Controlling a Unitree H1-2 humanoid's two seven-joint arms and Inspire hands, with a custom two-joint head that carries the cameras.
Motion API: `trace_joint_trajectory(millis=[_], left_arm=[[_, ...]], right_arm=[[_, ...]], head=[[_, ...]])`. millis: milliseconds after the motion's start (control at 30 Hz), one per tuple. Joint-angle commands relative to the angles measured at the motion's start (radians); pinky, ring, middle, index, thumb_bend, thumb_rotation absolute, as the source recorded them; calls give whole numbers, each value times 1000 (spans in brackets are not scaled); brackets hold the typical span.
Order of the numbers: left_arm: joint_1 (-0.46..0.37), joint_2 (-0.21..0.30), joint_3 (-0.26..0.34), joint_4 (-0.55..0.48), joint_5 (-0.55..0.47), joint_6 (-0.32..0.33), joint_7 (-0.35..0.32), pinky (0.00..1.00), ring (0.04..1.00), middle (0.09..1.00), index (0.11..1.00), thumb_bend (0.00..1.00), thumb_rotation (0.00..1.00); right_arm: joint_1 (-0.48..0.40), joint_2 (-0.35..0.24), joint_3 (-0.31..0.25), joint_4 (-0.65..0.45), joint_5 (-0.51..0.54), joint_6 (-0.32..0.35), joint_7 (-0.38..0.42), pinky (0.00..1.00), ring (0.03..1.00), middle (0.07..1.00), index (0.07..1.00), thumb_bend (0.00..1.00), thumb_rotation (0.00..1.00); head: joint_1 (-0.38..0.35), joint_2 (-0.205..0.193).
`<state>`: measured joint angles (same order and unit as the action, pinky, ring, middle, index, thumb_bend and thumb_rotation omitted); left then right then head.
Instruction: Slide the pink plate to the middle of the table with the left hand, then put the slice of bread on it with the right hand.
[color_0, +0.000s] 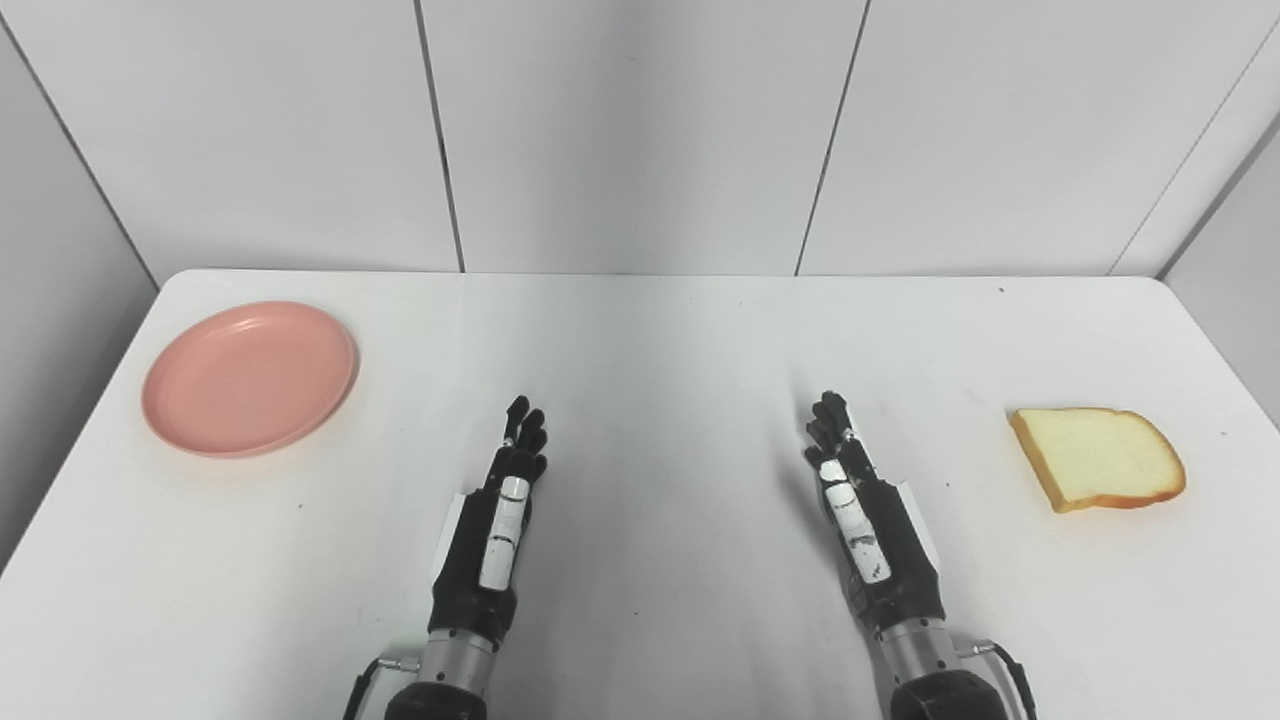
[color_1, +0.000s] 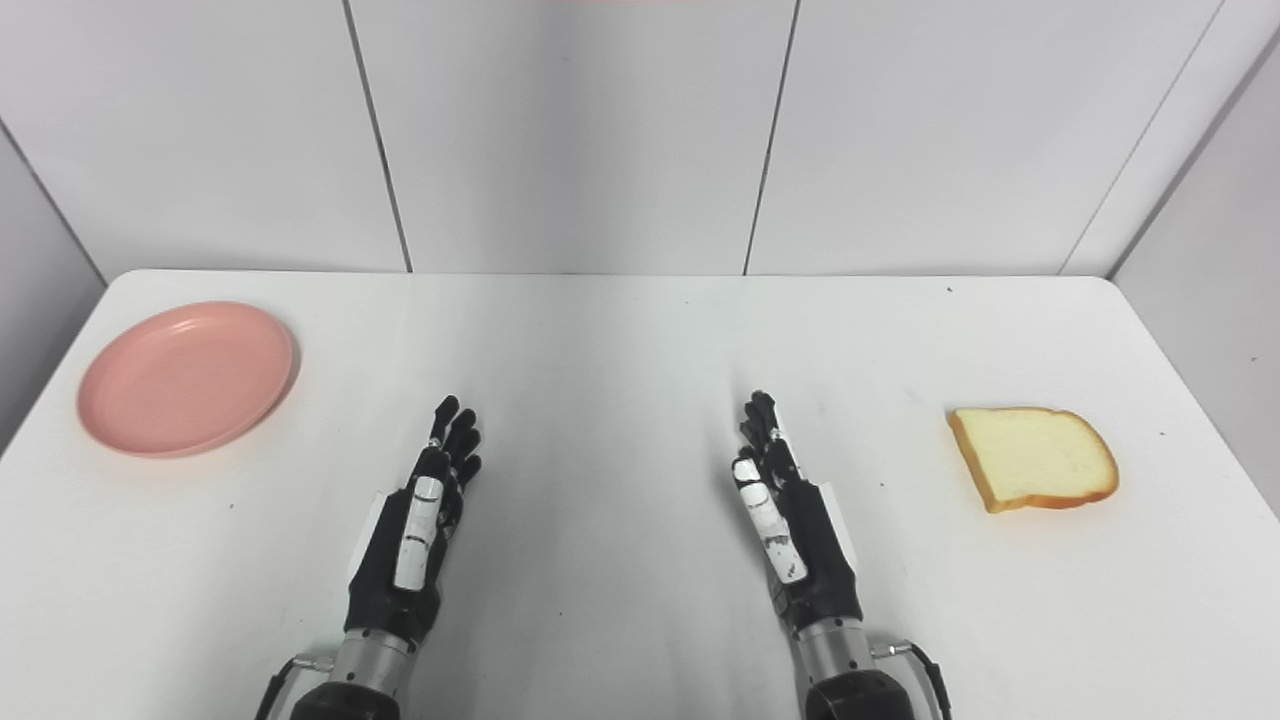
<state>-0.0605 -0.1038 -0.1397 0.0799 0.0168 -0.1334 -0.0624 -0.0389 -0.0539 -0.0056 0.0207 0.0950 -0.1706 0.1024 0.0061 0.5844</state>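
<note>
Plainly, the pink plate (color_0: 249, 378) sits near the far left corner of the white table (color_0: 660, 340), close to the left edge and empty. The slice of bread (color_0: 1098, 457) lies flat near the right edge, about halfway between the far and near edges, with its brown crust running along the near and right sides and its pale face up.

Both arms come in from the near edge and stop around the middle of the table, well apart from each other. The left hand (color_0: 500, 520) is held edge-on with its fingers (color_0: 524, 430) stretched out toward the far edge, side by side and grasping nothing; it is well apart from the plate, which lies farther left and farther back. The right hand (color_0: 862, 520) mirrors it, fingers extended forward and empty, with the bread well off to its right. Whether either hand touches the tabletop or hangs just above it cannot be told, though each casts a soft shadow on the surface beside it.

Behind the table stand 3 grey wall panels (color_1: 570, 130) along the far edge.
</note>
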Motion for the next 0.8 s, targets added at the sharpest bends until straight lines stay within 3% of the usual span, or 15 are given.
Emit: trace_joint_trajectory(millis=[0,200,567,767], left_arm=[[26,13,3,14,-6,13,-8,1000,1000,1000,1000,700,1000],[23,14,4,28,4,-14,-1,1000,1000,1000,1000,694,999],[24,13,9,18,-5,4,-4,1000,1000,1000,1000,698,996],[19,10,14,3,-23,6,-7,1000,1000,1000,1000,653,1000]], right_arm=[[-3,10,-5,-13,13,-23,-4,1000,1000,1000,1000,748,827],[-3,6,-2,-6,20,-28,5,1000,1000,1000,1000,746,820],[0,18,-4,0,14,-57,-6,1000,1000,1000,1000,748,810],[2,20,-4,-16,15,-26,-5,1000,1000,1000,1000,768,832]], head=[[1,1],[0,0],[-1,4],[14,6]])
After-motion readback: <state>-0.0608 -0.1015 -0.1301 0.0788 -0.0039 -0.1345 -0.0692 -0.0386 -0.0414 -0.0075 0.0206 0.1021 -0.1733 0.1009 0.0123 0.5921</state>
